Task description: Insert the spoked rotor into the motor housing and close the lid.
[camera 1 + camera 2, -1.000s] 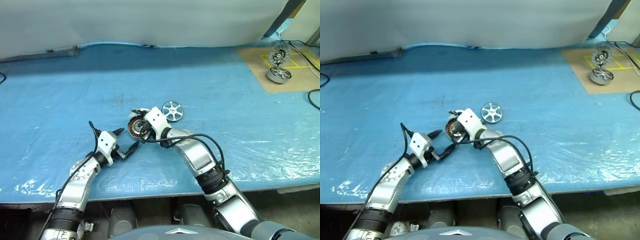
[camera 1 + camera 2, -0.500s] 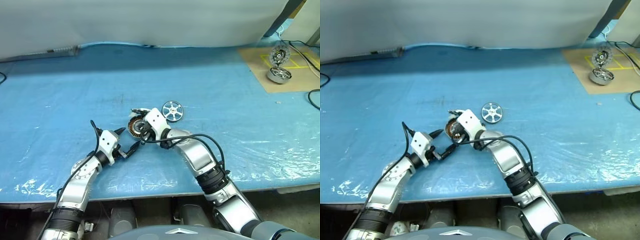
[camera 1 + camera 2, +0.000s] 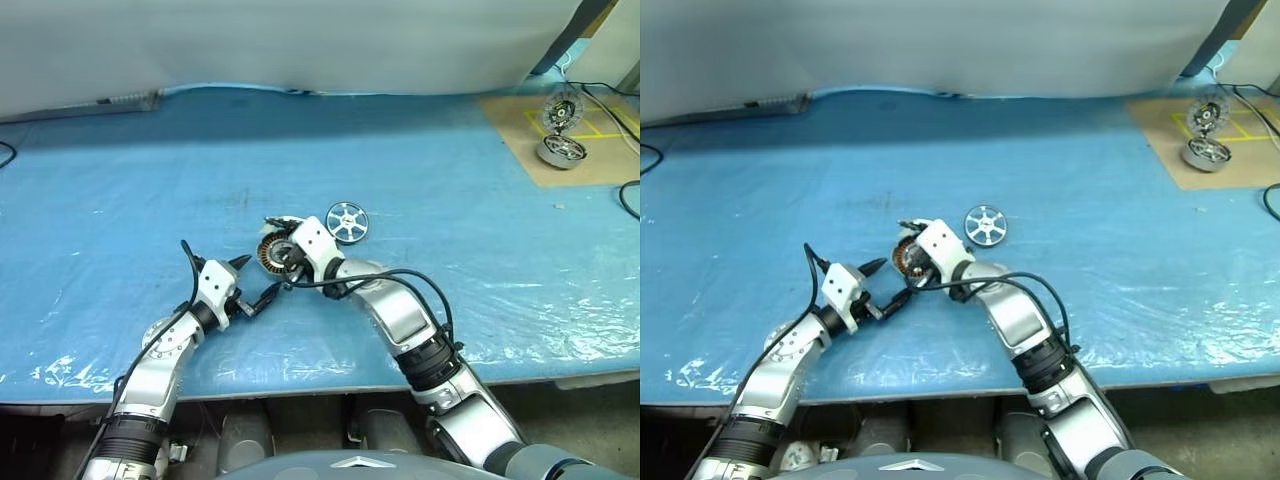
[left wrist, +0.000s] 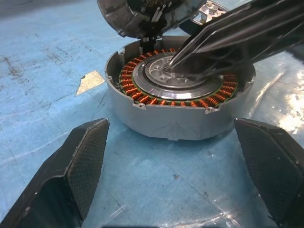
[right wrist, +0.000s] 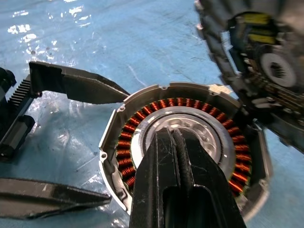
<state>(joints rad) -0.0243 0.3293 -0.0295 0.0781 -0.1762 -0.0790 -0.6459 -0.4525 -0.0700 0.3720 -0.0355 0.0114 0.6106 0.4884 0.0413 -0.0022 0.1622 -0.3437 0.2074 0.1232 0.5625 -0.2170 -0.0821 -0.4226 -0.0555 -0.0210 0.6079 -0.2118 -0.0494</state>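
The motor housing (image 4: 142, 111), a grey cup ringed with copper windings, sits on the blue table cover near the front centre. Its lid (image 5: 256, 61) stands open, tilted up from the far rim with its ribbed inner face showing. My right gripper (image 5: 172, 135) is shut, and its closed tips rest on the silver hub at the housing's centre. My left gripper (image 3: 256, 278) is open, its two black fingers (image 4: 85, 156) spread on either side of the housing's near wall without touching it. The spoked rotor (image 3: 346, 221) lies flat on the cover just right of the housing.
A tan cardboard mat (image 3: 520, 120) at the far right corner carries two more motor parts (image 3: 557, 148). A black cable (image 3: 628, 195) loops at the right edge. A white backdrop closes off the table's far side, and the front edge runs close below my arms.
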